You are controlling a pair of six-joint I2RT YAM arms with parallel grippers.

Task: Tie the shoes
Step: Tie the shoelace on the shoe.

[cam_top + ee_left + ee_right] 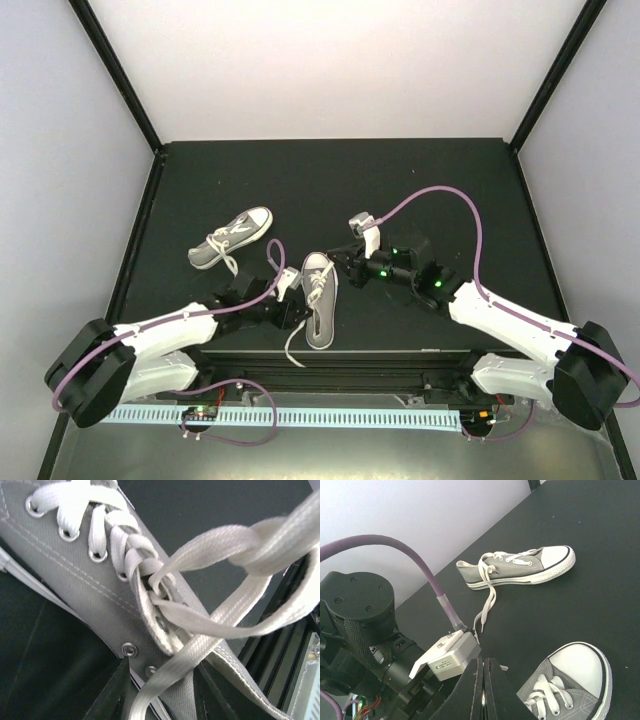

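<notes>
Two grey canvas sneakers with white toe caps lie on the black table. The far shoe (232, 238) lies on its side at the left with loose laces; it also shows in the right wrist view (520, 567). The near shoe (320, 298) points away from the arms. My left gripper (290, 300) is at its left side, open, with its fingers (112, 695) astride the shoe's eyelet edge (90, 585) and a white lace (170, 680) running between them. My right gripper (345, 262) is shut on a lace end beside the toe cap (577, 667). The laces are twisted together (265, 542).
The black table (330, 190) is walled by white panels behind and at both sides. One lace end (295, 350) hangs over the near edge, where a black rail and a pale perforated strip (330, 415) run. The left wrist camera (450, 655) sits close to my right fingers.
</notes>
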